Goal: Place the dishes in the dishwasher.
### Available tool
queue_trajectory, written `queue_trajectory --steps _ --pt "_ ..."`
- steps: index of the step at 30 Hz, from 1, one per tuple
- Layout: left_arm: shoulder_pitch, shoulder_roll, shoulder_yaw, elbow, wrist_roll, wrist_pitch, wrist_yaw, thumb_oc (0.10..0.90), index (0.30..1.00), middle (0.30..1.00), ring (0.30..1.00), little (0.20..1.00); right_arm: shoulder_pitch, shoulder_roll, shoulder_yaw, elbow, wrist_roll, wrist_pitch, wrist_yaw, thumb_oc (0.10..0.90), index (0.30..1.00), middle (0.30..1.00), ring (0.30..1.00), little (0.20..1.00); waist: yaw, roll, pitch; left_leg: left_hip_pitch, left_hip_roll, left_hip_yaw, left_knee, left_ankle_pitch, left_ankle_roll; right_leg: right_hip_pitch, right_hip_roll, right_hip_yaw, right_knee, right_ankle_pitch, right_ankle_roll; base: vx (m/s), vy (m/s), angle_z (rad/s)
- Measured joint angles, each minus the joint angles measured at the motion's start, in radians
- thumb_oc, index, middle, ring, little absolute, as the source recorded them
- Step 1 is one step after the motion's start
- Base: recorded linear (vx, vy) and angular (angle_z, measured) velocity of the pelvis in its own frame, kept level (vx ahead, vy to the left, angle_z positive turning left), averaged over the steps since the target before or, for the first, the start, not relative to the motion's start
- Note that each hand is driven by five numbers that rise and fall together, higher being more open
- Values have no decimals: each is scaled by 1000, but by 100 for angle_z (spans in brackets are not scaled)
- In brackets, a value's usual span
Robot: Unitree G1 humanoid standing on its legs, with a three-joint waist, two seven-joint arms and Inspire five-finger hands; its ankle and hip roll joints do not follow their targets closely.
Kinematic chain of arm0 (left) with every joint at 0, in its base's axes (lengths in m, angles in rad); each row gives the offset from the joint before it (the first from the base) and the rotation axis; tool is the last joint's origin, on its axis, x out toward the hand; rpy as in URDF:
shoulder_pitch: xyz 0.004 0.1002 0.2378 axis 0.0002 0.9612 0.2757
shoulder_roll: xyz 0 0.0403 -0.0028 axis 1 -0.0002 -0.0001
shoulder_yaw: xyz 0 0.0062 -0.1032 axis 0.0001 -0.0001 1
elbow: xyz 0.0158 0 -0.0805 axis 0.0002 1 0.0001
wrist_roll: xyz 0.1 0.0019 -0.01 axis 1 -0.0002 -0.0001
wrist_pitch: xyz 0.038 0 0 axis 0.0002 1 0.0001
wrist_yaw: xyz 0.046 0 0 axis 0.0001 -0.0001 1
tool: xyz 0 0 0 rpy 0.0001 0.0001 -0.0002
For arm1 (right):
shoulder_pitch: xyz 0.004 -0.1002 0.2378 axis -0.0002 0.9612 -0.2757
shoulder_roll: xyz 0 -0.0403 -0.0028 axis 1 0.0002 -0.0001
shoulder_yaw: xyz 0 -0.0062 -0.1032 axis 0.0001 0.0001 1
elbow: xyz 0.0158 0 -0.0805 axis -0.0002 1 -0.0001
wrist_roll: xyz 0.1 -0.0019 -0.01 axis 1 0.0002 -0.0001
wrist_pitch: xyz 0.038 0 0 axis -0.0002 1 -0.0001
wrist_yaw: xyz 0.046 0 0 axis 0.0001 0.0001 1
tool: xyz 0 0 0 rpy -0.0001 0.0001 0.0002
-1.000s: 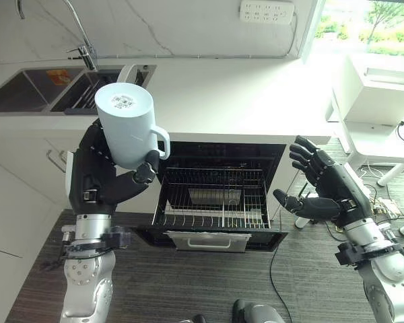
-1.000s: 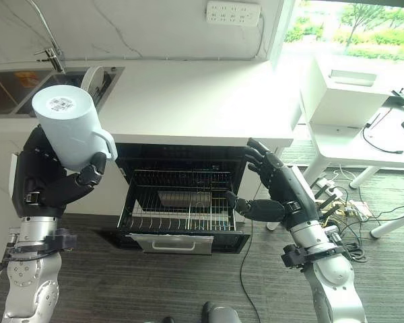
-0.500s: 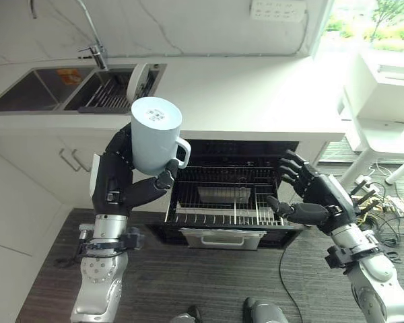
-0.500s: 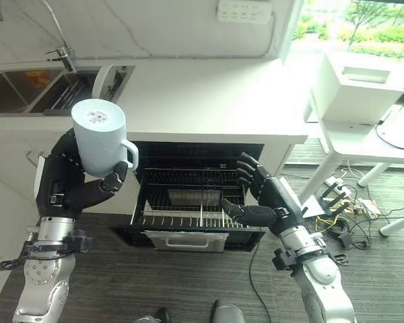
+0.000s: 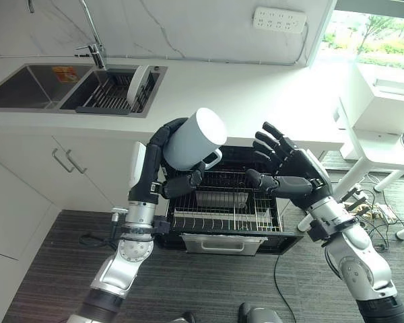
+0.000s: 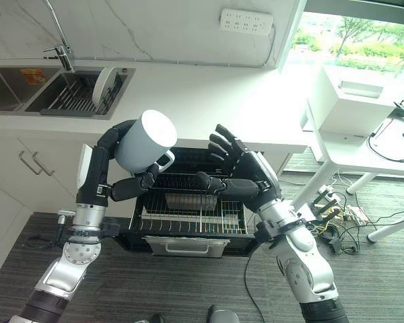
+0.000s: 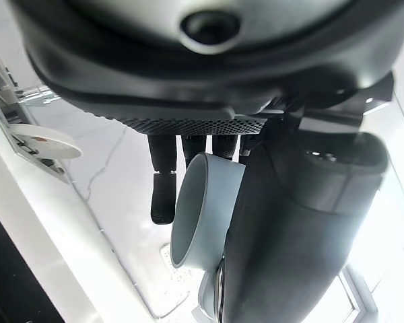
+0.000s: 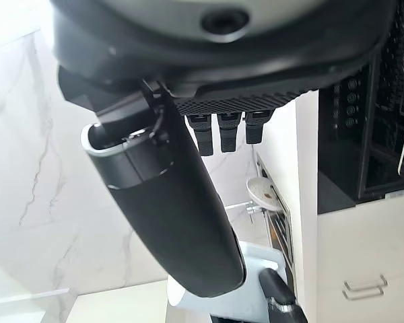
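One white mug (image 5: 193,138) is held tilted above the open dishwasher (image 5: 223,202), the left hand (image 5: 167,161) curled round it, while the right hand (image 5: 287,171) hovers beside it with fingers spread and nothing in it. One plate (image 5: 137,83) stands on edge in the sink rack (image 5: 108,94), set into the worktop (image 5: 256,101). The left wrist view adds the mug's open rim, which the head views do not show.

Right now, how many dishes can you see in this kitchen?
2. A white mug is held in the left hand above the open dishwasher rack; a white plate stands in the sink's drying rack. Others may be hidden.
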State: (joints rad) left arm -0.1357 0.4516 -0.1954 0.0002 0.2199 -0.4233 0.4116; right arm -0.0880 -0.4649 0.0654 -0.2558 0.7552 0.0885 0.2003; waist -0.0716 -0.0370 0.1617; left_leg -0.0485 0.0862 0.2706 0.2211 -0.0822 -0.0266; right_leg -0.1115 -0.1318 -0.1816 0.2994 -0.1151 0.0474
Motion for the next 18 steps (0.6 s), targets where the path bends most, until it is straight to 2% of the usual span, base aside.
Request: queue_trajectory --steps 5,13,18 --pt "-3 0 -9 1 71 -21 63 400 300 300 300 300 -5 4 4 0 34 27 -1 800 900 900 900 900 9 1 0 4 -1 1 0 0 0 3 0 1 0 0 0 31 -13 0" --pt "-8 -5 -23 9 146 -62 212 400 300 300 300 300 -42 34 86 -1 92 52 -16 800 900 900 900 900 23 14 -7 18 -1 0 0 -2 -2 16 0 2 0 -1 -2 4 -1 0" --pt "-8 -6 -59 36 177 -64 239 400 300 300 300 300 -57 37 99 0 123 54 -32 800 900 900 900 900 21 17 -9 18 -1 0 0 -2 -2 15 1 3 1 -1 -2 0 0 0"
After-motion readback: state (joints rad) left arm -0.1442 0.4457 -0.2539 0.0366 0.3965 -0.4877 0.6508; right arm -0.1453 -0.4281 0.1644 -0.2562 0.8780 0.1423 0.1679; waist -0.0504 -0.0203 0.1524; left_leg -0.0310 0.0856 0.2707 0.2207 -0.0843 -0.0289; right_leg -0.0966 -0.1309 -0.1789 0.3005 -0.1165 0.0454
